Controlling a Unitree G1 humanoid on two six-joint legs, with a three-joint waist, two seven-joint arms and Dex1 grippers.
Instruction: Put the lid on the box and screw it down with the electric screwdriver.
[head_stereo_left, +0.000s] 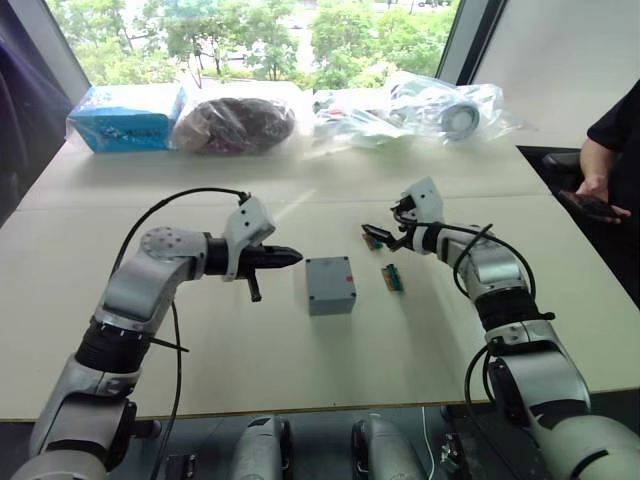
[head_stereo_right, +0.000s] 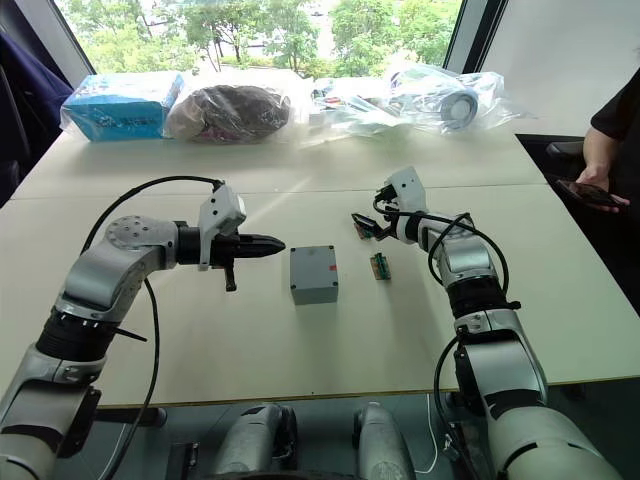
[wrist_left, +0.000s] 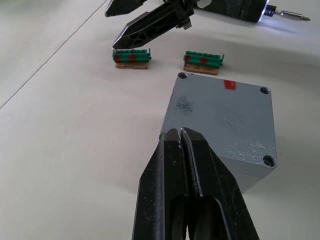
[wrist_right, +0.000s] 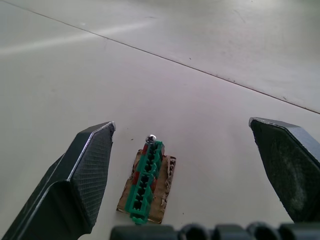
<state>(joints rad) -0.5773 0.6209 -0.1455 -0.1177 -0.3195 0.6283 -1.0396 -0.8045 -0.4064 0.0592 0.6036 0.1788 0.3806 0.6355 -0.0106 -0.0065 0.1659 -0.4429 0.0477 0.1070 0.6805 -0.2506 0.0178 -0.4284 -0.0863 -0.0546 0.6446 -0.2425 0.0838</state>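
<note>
Left wrist view: left jaws closed beside lid; right jaws open over table.

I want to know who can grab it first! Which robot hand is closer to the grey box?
Left. The left gripper hovers just beside the box, fingers shut. The right gripper sits farther off, open over a green part.
</note>
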